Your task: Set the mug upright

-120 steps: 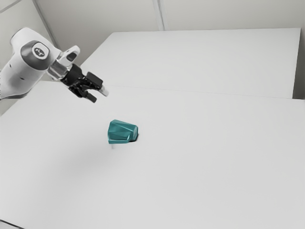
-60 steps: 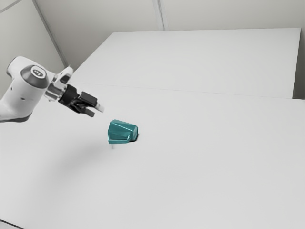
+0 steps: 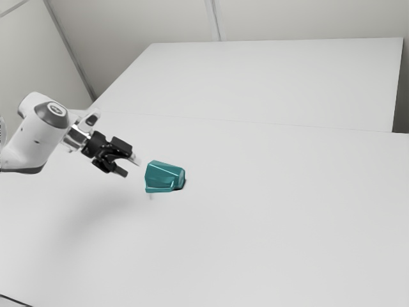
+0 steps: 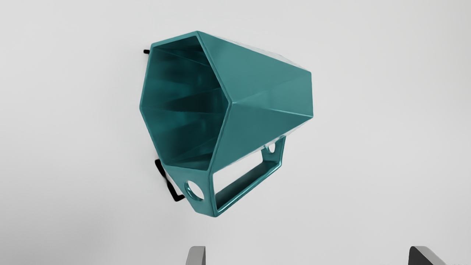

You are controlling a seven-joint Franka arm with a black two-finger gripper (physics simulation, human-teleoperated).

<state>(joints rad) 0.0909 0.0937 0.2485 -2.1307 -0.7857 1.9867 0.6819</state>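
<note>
The teal, faceted mug (image 3: 165, 177) is lying on its side on the white table (image 3: 275, 224), so it is not yet standing upright. In the exterior view, its wider, open end is facing the exterior view's left, toward the side where the white Franka arm (image 3: 30, 142) is reaching in, while its narrower base end is pointing toward the exterior view's right. The black two-finger gripper (image 3: 130, 167) is hovering near the mug, on the exterior view's left of it, and is slanting down toward the table. It is standing released, its fingertips (image 4: 198, 256) spreading well apart and grasping nothing. In the wrist view, the mug is resting ahead of the fingertips and apart from them, its many-sided mouth (image 4: 184, 106) opening onto a dark, angular interior. The squared handle (image 4: 250, 183) is sticking out from the body on the side nearer the fingertips, running lengthwise from the rim toward the base, with a round hole showing near each of its ends. Small black marks (image 4: 170, 186) are appearing beside the rim and the handle; what they are, the view is not making clear. A pale wall (image 3: 134, 22) is rising in the background.
</note>
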